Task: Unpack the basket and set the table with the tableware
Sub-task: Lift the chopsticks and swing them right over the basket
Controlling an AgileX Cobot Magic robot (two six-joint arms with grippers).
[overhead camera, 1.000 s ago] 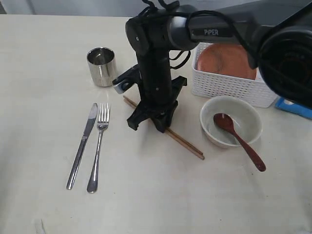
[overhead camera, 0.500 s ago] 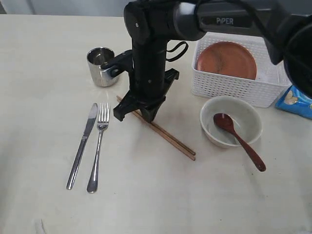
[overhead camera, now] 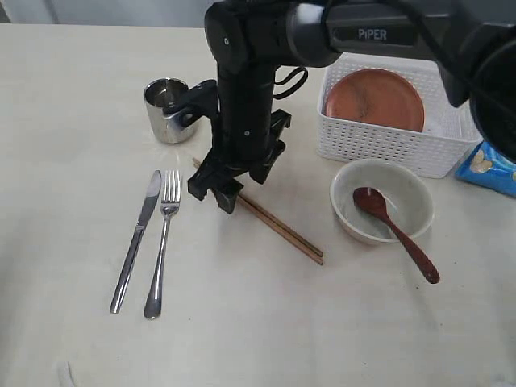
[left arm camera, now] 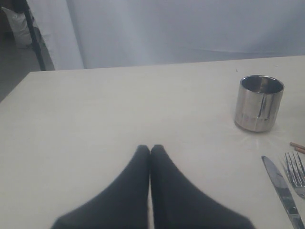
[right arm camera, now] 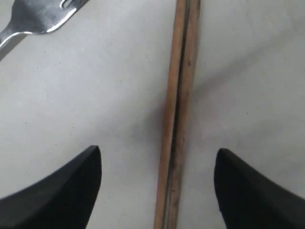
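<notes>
The right gripper (overhead camera: 214,196) points down at the table (overhead camera: 322,322), jaws spread wide and straddling the chopsticks (overhead camera: 278,228). They lie flat between the jaws, seemingly untouched, though contact at the tips is hard to judge. The fork (overhead camera: 164,242) and knife (overhead camera: 139,234) lie just beside them, with the steel cup (overhead camera: 167,109) beyond. The bowl (overhead camera: 347,181) holds the spoon (overhead camera: 395,230). The basket (overhead camera: 379,145) has the brown plate (overhead camera: 373,98) in it. The left gripper (left arm camera: 150,152) is pressed together, empty. Risk: a tip snagging a stick on lifting could roll the pair askew toward the fork.
</notes>
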